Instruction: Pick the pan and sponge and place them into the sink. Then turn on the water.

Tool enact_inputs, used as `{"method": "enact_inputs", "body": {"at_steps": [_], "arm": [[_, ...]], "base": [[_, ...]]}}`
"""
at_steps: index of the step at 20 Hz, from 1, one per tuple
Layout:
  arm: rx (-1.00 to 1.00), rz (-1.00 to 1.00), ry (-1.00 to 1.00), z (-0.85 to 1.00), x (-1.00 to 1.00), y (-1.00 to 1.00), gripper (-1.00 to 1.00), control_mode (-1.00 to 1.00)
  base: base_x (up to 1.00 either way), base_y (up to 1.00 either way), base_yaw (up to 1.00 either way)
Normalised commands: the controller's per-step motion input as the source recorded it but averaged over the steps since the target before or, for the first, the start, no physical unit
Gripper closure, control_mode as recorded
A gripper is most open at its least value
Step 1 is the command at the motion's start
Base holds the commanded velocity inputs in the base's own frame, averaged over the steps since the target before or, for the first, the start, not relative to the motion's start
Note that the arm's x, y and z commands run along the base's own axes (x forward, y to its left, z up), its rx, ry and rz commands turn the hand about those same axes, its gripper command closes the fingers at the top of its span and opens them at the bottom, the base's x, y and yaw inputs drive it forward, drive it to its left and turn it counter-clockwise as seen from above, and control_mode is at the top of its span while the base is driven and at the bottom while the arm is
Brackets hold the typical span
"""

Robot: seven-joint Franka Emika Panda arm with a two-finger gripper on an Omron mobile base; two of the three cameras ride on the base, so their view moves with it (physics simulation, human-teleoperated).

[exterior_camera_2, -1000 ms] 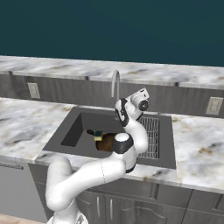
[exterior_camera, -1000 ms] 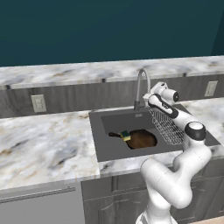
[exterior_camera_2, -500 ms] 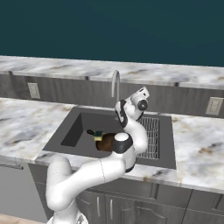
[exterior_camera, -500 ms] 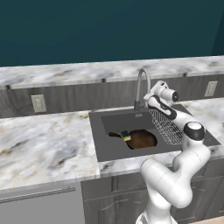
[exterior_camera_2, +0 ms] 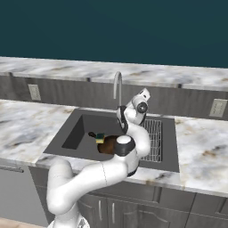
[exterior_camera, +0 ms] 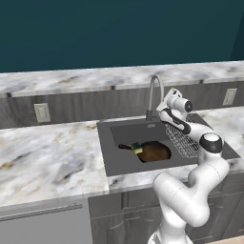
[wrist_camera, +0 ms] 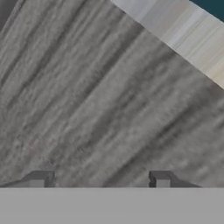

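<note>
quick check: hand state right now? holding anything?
Hand: open, fingertips apart, nothing between them, facing the grey backsplash.

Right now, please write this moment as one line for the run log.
pan: in sink | sponge: on pan near handle | faucet: no water visible | gripper: open, empty, facing grey backsplash

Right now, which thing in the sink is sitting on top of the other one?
The sponge, the little green and yellow block. It rests on the rim of the pan, the bigger round brown one lying on the floor of the sink.
</note>
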Motion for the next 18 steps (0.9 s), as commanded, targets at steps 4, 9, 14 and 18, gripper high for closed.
{"method": "enact_inputs", "body": {"at_steps": [4,9,14,18], "arm": [[-0.02,-0.08,0.00,-0.73,0.34,-0.97,-1.00,-1.00],[0.00,-0.10,0.00,-0.73,0.37,-1.00,-1.00,-1.00],[0.00,-0.09,0.02,-0.94,0.15,-1.00,-1.00,-1.00],[0.00,-0.07,0.05,-1.00,0.14,-0.99,-1.00,-1.00]], "base": [[0.00,0.00,0.00],[0.00,0.00,0.00],[0.00,0.00,0.00],[0.00,0.00,0.00]]}}
